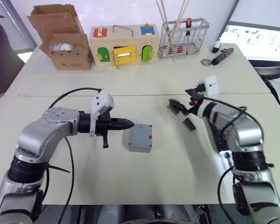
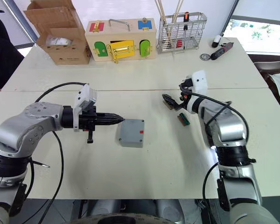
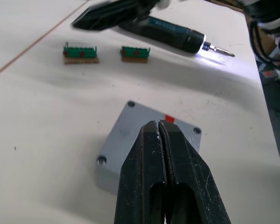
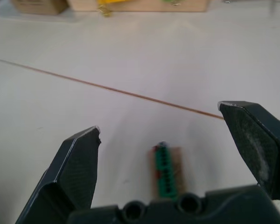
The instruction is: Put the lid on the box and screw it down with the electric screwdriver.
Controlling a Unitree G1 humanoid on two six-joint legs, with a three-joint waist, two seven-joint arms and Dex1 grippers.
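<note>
- Grey box (image 2: 132,133) with its lid (image 2: 133,130) on, red mark on the right side, resting on the white tabletop (image 2: 144,79).
- Left hand (image 2: 119,120), fingers together, tip just beside the box's left edge.
- Right hand (image 2: 170,102) above a small green-and-brown part (image 2: 183,119).
- Along the far edge: a cardboard box (image 2: 56,32), a wooden box with coloured doors (image 2: 121,40) and a wire basket (image 2: 182,31).
- Far right corner: a black-and-red tool (image 2: 222,50).

Box (image 1: 140,137): grey, red mark on side. Electric screwdriver (image 3: 170,33): dark blue-black, white-lit tip. Terminal blocks (image 3: 80,52): green on brown.
</note>
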